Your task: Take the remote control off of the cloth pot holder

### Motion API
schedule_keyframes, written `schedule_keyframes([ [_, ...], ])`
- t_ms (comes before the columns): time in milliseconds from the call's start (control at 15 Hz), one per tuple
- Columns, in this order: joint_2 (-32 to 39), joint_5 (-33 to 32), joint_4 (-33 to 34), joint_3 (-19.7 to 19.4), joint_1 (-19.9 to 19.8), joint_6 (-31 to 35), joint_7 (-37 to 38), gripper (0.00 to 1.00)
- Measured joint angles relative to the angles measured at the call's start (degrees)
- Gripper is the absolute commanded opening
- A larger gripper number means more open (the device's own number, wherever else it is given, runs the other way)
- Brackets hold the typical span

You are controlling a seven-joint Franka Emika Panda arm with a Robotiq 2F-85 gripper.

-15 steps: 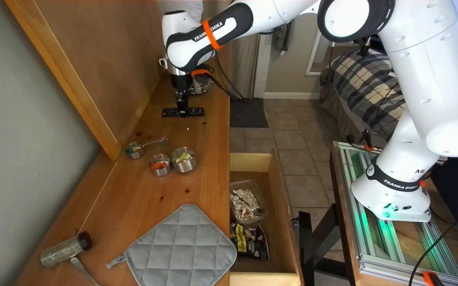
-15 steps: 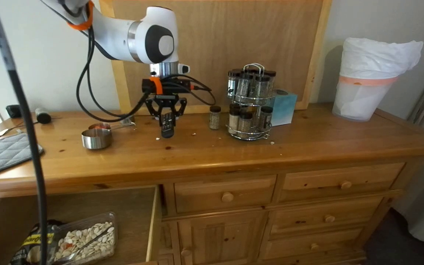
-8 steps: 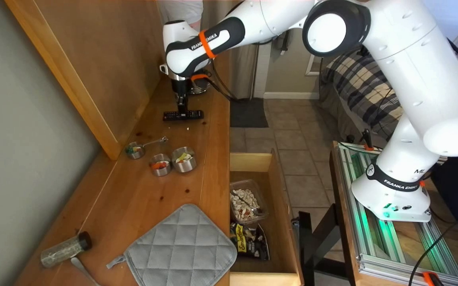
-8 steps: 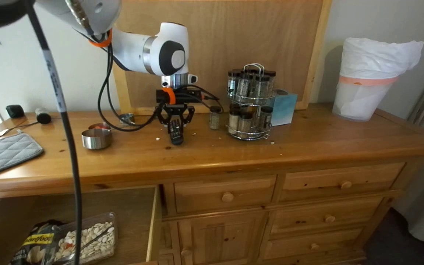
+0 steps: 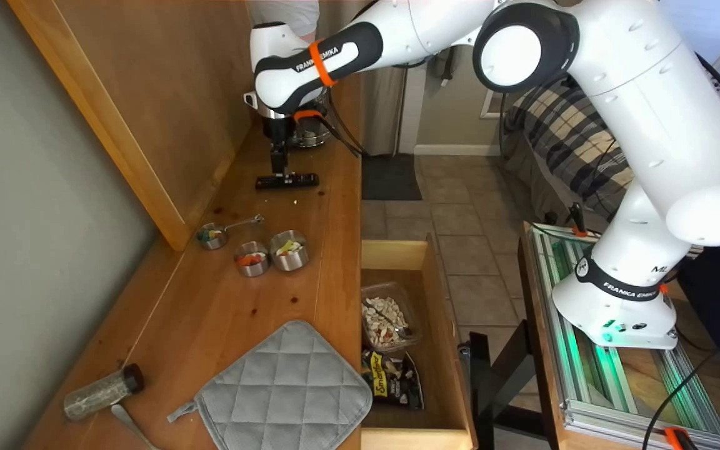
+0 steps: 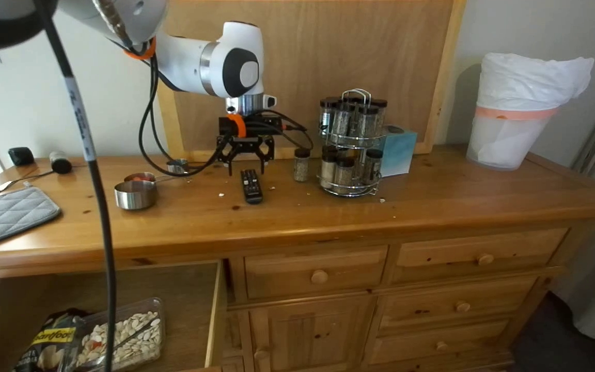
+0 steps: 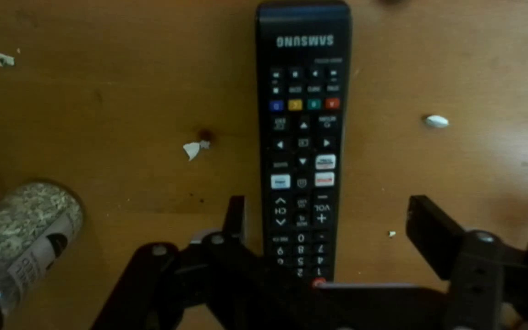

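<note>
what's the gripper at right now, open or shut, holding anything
Gripper: open, holding nothing; the remote lies on the wooden top below it.

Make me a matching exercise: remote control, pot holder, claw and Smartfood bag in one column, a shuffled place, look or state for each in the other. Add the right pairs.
Things
1. remote control
2. pot holder
3. claw
4. Smartfood bag

Places, looks, states
A. inside the pulled-out drawer
B. open, holding nothing
C. lying with its buttons facing up
D. grey, with quilted diamonds

Right pairs: 1-C, 2-D, 3-B, 4-A
</note>
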Motion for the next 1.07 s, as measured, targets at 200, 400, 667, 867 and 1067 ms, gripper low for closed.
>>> schedule_keyframes([
  [200, -3.25, -0.33, -0.09, -0.47, 1.34, -2.11, 3.67, 1.0],
  [400, -7.51, -1.51, -1.1, -2.39, 4.39, -6.41, 12.44, 1.0],
  [667, -14.68, -5.53, -6.78, -5.55, 9.14, -10.04, 24.4, 1.0],
  [867, -21.28, -8.57, -14.55, -6.74, 10.8, -10.87, 28.59, 1.0],
  [1067, -27.92, -10.08, -22.51, -7.08, 11.04, -10.86, 30.68, 1.0],
])
